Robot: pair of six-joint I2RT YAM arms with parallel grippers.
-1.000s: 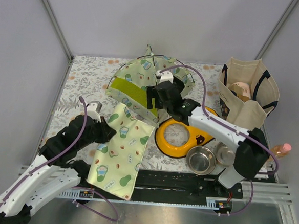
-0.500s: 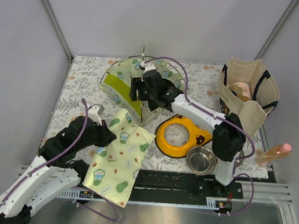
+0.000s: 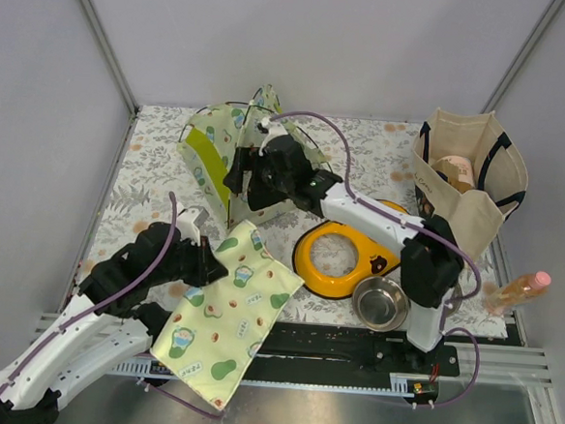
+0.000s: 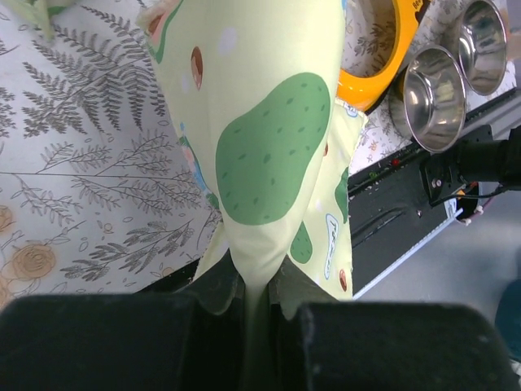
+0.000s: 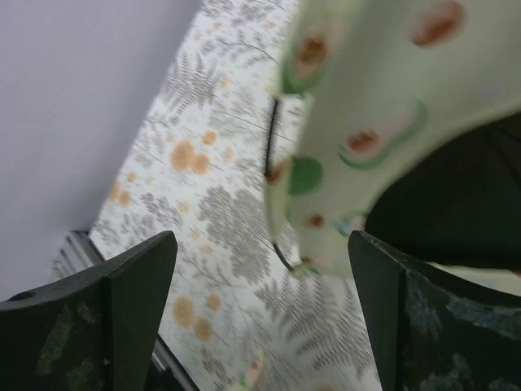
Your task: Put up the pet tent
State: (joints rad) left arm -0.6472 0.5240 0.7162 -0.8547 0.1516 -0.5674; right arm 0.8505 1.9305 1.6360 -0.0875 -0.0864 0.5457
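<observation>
The pet tent [image 3: 218, 130], pale green avocado print with a lime panel and thin black poles, stands tilted at the back left of the table. My right gripper [image 3: 238, 176] is against its right side, open. In the right wrist view the tent's fabric [image 5: 383, 90] and a black pole [image 5: 270, 140] hang ahead of the wide-apart fingers [image 5: 122, 301], and my right gripper [image 5: 260, 314] has nothing between the fingertips. My left gripper [image 3: 213, 263] is shut on the left edge of the flat avocado-print mat [image 3: 232, 315]; the mat [image 4: 260, 147] drapes from my left gripper [image 4: 256, 303].
An orange feeder [image 3: 342, 260] lies right of the mat, with a steel bowl [image 3: 380, 303] in front of it. A canvas tote bag [image 3: 464, 181] stands at the back right and a bottle [image 3: 520, 287] at the right edge. Grey walls close in left and behind.
The right arm has swung left, and the tent has moved left and tipped more upright with it. The left gripper has dragged the mat slightly toward the front right.
</observation>
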